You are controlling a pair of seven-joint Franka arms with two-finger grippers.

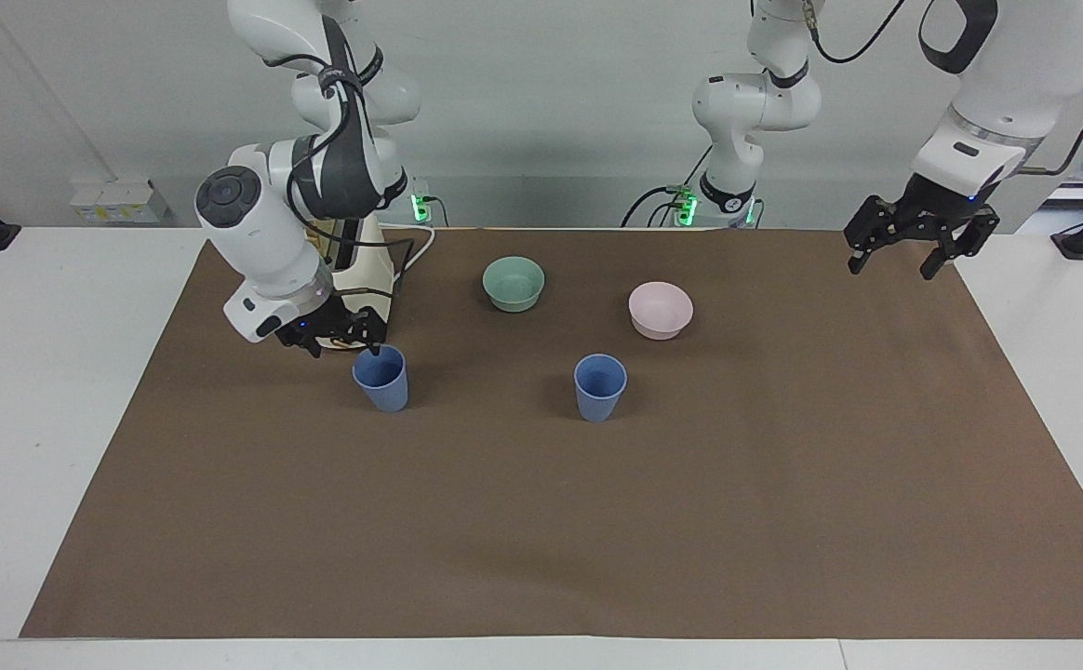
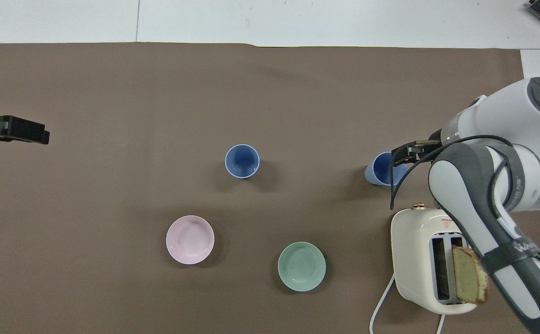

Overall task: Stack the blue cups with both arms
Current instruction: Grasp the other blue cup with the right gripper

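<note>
The overhead view alone shows bread (image 2: 469, 274) in the toaster (image 2: 418, 260). Right gripper (image 1: 337, 337), jaws spread, at 1 cup (image 1: 381, 378); left gripper (image 1: 904, 251) spread.

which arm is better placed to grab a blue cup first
Right. The right gripper sits open at the rim of the blue cup beside the toaster. The left gripper hangs open over the mat's edge, away from both cups.
</note>
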